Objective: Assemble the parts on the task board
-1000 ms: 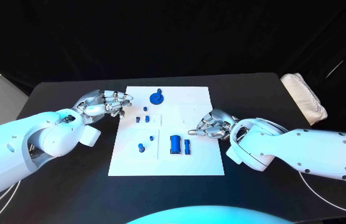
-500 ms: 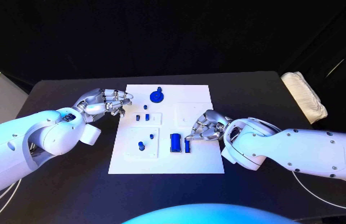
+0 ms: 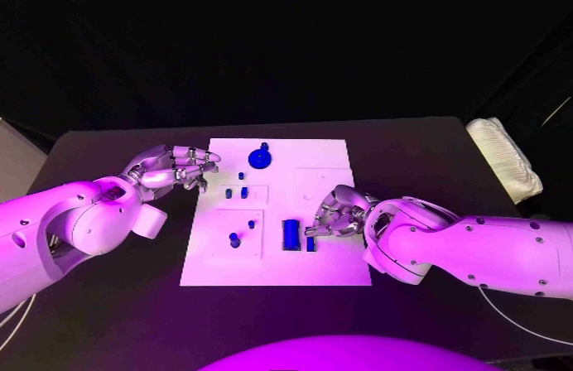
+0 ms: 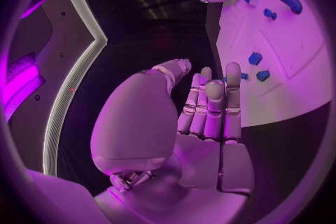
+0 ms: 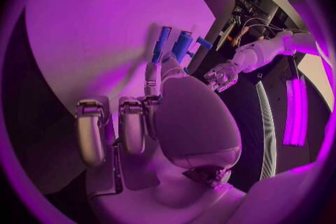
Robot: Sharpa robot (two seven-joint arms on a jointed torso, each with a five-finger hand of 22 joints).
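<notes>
A: What's biggest here?

B: The black matte table (image 3: pixel 119 305), then the task board (image 3: pixel 322 160), a flat white rectangular plate lying in its middle. Off at the table's far right edge sits a folded white cloth (image 3: pixel 502 168), soft and ribbed, well apart from the board.

A: And the hands?

B: The left hand (image 3: pixel 173 170) hovers just beside the board's left edge, its silvery metal fingers curled loosely inward and grasping nothing; in its wrist view the fingers (image 4: pixel 213 106) stand straight and close together. The right hand (image 3: pixel 334 218) is over the board's right half, fingers bent down toward a slim blue bar (image 3: pixel 310 243). Whether it pinches that bar or only touches it, I cannot tell.

A: The parts?

B: A thick blue cylinder (image 3: pixel 291 235) lies just left of the bar. A round blue knob (image 3: pixel 261 159) stands near the board's far edge. Two small blue pegs (image 3: pixel 238 194) sit left of centre, and a short blue piece (image 3: pixel 234 240) nearer the front left.
</notes>
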